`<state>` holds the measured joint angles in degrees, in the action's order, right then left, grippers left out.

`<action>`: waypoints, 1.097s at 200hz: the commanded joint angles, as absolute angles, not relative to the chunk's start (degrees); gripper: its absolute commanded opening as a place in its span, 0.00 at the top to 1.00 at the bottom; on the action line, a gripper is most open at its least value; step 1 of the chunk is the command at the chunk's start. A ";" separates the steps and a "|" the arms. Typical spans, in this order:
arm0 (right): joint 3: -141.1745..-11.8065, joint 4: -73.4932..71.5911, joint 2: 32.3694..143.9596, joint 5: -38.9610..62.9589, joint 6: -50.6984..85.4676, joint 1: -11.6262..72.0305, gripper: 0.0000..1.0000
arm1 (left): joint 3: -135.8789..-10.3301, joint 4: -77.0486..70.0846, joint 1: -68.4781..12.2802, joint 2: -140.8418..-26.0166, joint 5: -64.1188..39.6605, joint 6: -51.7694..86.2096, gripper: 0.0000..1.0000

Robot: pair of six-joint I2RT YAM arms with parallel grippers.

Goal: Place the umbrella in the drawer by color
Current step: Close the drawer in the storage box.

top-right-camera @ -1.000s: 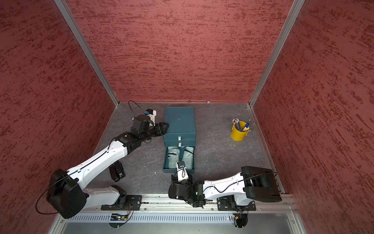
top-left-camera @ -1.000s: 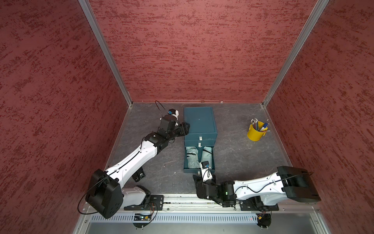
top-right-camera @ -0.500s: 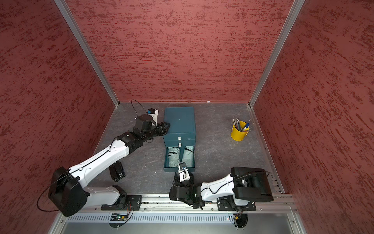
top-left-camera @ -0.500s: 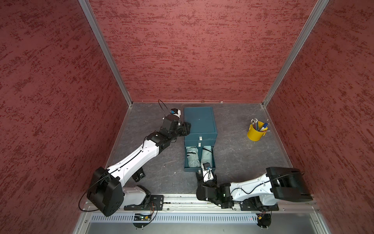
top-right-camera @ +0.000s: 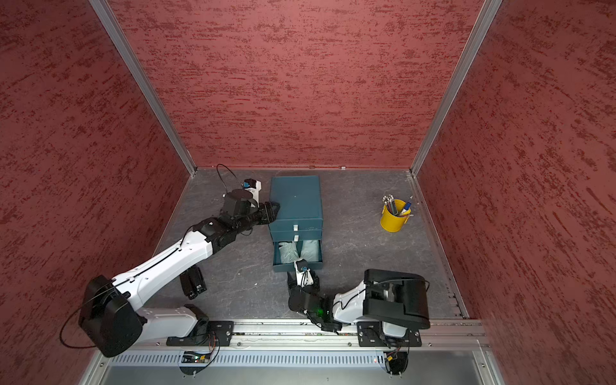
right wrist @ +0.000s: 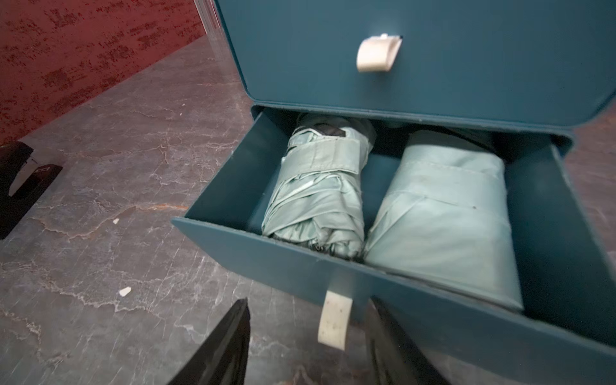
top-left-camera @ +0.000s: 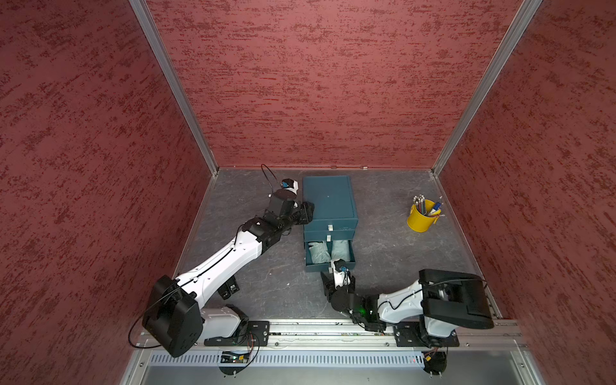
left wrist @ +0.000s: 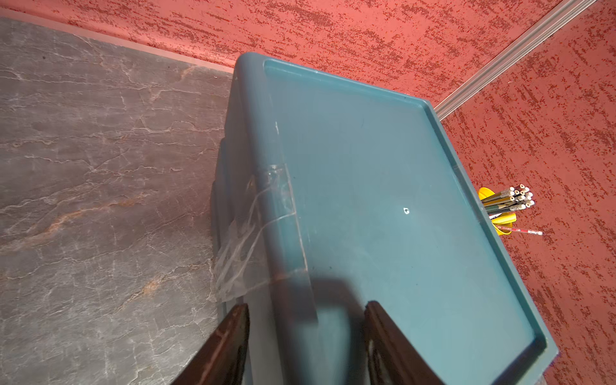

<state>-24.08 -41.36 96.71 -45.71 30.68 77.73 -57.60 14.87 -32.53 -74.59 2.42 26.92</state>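
Strapped mint umbrella (right wrist: pixel 313 200) and sleeved mint umbrella (right wrist: pixel 443 216) lay together in the open bottom drawer (right wrist: pixel 230 186), lower centre in both top views. Judged light, soft, slippery; pinch across the middle. Right pincer (right wrist: pixel 307 301) gaped empty at the pull tab (right wrist: pixel 335 316); left pincer (left wrist: pixel 306 305) parted, empty, astride the cabinet (left wrist: pixel 366 166) edge.

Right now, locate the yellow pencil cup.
In both top views the yellow pencil cup stands near the right wall, right of the teal drawer unit.
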 commanded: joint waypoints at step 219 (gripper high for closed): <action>-28.23 -63.64 107.01 -33.77 19.01 63.23 0.28 | -51.43 24.70 -33.71 -69.81 3.93 23.28 0.44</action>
<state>-30.94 -66.30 112.03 -33.58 15.55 63.37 -53.98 15.88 -33.45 -69.49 3.33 24.95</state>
